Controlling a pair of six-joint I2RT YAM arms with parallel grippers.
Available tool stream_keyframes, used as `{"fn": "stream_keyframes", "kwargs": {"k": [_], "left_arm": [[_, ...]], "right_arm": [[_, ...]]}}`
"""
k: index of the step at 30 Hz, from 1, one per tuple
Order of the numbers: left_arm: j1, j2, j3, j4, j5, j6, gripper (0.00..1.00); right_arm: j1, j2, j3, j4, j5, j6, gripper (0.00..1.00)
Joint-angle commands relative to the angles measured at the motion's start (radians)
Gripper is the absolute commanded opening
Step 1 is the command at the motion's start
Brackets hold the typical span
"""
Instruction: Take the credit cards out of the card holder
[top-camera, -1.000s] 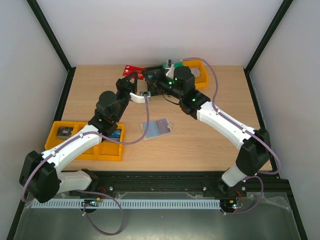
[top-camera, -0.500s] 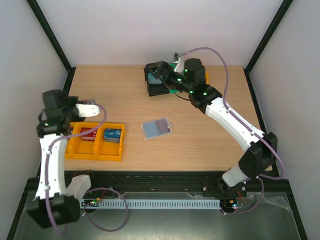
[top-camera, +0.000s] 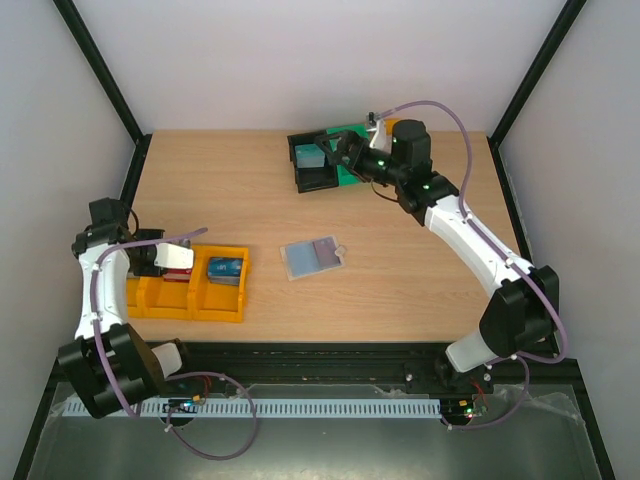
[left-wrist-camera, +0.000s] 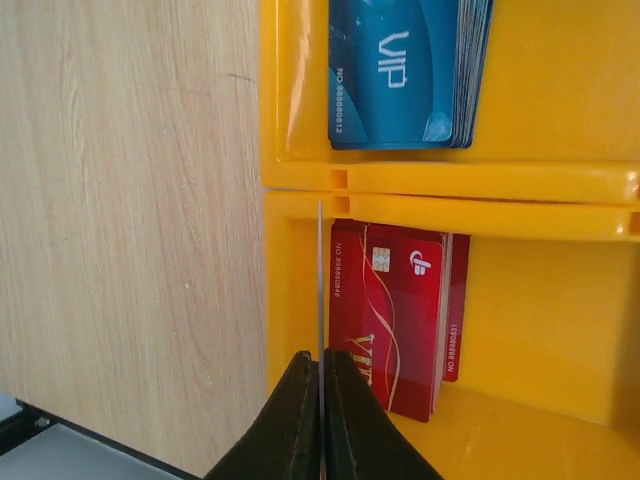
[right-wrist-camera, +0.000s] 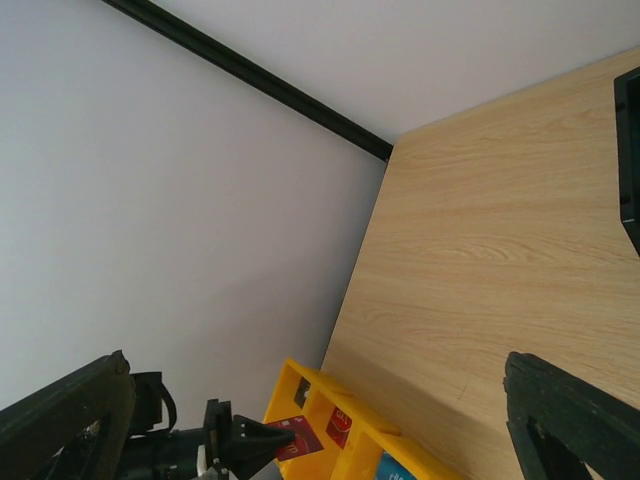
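The card holder (top-camera: 312, 257) lies opened flat in the middle of the table, blue-grey inside up, with neither gripper near it. My left gripper (top-camera: 190, 260) hovers over the yellow bin (top-camera: 232, 303) at the near left. In the left wrist view it (left-wrist-camera: 321, 372) is shut on a thin card (left-wrist-camera: 320, 290) seen edge-on. The right wrist view shows that card (right-wrist-camera: 300, 437) to be red. Below it, a stack of red VIP credit cards (left-wrist-camera: 395, 320) lies in a bin compartment. My right gripper (top-camera: 335, 150) is open and empty at the back of the table.
Blue VIP cards (left-wrist-camera: 405, 70) fill the neighbouring compartment of the yellow bin (left-wrist-camera: 300, 180). A black bin (top-camera: 315, 170) and a green tray (top-camera: 352, 172) sit at the back under the right gripper. The left wall stands close to the left arm.
The left arm has swung from the back of the table to the yellow bin, carrying the red card. The right gripper has opened, let the card go and drawn back to the right.
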Motion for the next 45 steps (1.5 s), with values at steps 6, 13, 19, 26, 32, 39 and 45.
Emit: {"fn": "stream_keyframes", "kwargs": {"k": [6,13,19,26,32,39,45], "left_arm": [[-0.008,0.065,-0.081,0.178,-0.008,0.142,0.02],[0.025,0.080,-0.116,0.216,-0.033,0.157,0.02],[0.026,0.036,-0.261,0.391,-0.018,0.157,0.02],[0.028,0.026,-0.315,0.508,-0.027,0.124,0.02],[0.034,0.028,-0.353,0.528,-0.046,0.132,0.02],[0.051,0.008,-0.290,0.351,-0.058,0.181,0.43],[0.053,-0.010,-0.242,0.253,-0.061,0.193,0.54]], "right_arm": [[-0.028,0.018,-0.036,0.101,-0.040,0.034,0.99],[-0.030,0.033,-0.022,0.108,-0.036,0.037,0.99],[-0.030,0.028,-0.020,0.113,-0.046,0.028,0.99],[-0.030,0.020,-0.030,0.114,-0.055,0.027,0.99],[-0.030,0.016,-0.025,0.120,-0.063,0.029,0.99],[-0.030,0.017,-0.016,0.120,-0.066,0.027,0.99],[-0.030,0.022,-0.014,0.123,-0.071,0.027,0.99]]}}
